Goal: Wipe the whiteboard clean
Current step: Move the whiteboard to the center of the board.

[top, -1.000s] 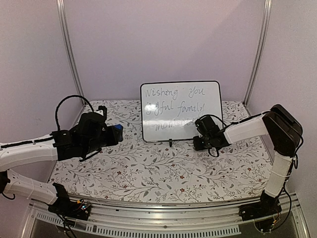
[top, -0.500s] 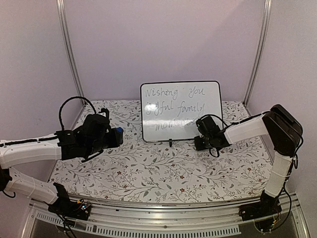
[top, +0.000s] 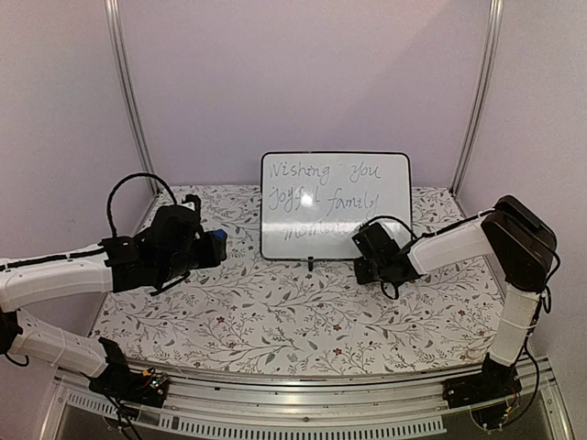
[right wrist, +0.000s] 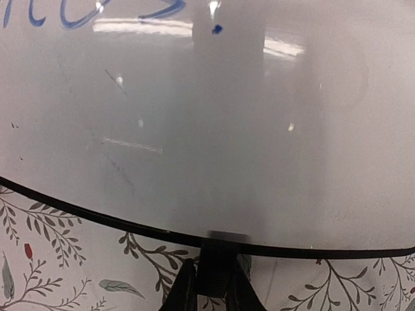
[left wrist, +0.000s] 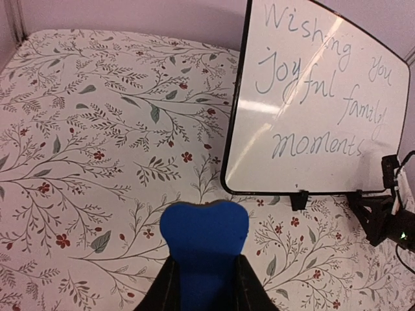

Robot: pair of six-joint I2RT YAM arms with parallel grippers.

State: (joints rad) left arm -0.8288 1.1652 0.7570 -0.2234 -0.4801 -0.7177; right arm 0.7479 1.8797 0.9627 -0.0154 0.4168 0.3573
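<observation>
Wrist views reveal left hand [left wrist: 204,285] clenching blue eraser [left wrist: 204,236], right hand [right wrist: 211,290] pinching whiteboard [right wrist: 207,116] foot [right wrist: 217,256].

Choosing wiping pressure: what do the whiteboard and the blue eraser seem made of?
The whiteboard looks like smooth, glossy coated board: it mirrors light streaks. The blue eraser looks matte and soft, perhaps foam or felt; unconfirmed.

From the right wrist, the whiteboard [right wrist: 214,129] runs off the top and both sides above the right gripper [right wrist: 212,291]. Only unreadable stroke ends show. The black foot [right wrist: 217,265] pinched between its fingers ends just above the lower edge. The blue eraser [left wrist: 204,236] is held low between the fingers of the left gripper [left wrist: 206,288].
</observation>
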